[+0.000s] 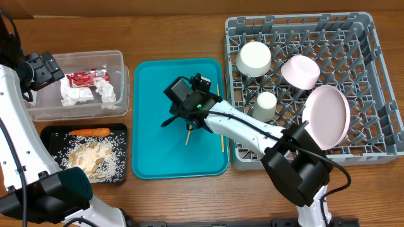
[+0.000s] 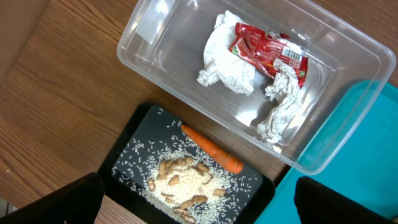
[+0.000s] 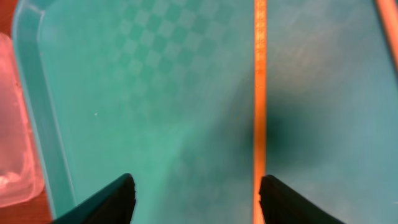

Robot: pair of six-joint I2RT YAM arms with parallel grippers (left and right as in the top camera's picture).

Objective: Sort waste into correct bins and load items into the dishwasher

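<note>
My right gripper (image 1: pixel 175 117) (image 3: pixel 196 190) hangs low over the teal tray (image 1: pixel 151 151), jaws open. One wooden chopstick (image 3: pixel 260 93) (image 1: pixel 188 135) lies on the tray just inside the right finger (image 3: pixel 292 202), not pinched. The other chopstick (image 1: pixel 221 120) (image 3: pixel 388 18) lies near the tray's right edge. My left gripper (image 1: pixel 41 68) (image 2: pixel 199 205) is open and empty above the bins. The clear tub (image 2: pixel 348 74) (image 1: pixel 120 63) holds white napkins (image 2: pixel 224 62) and a red wrapper (image 2: pixel 267 53). The black tray (image 1: pixel 120 132) holds a carrot (image 2: pixel 211 149) and rice (image 2: pixel 186 180).
The grey dish rack (image 1: pixel 379 82) at the right carries a white bowl (image 1: pixel 254 58), a pink bowl (image 1: pixel 300 70), a small white cup (image 1: pixel 265 106) and a pale pink plate (image 1: pixel 328 116) on edge. My right arm reaches across the rack's front left corner.
</note>
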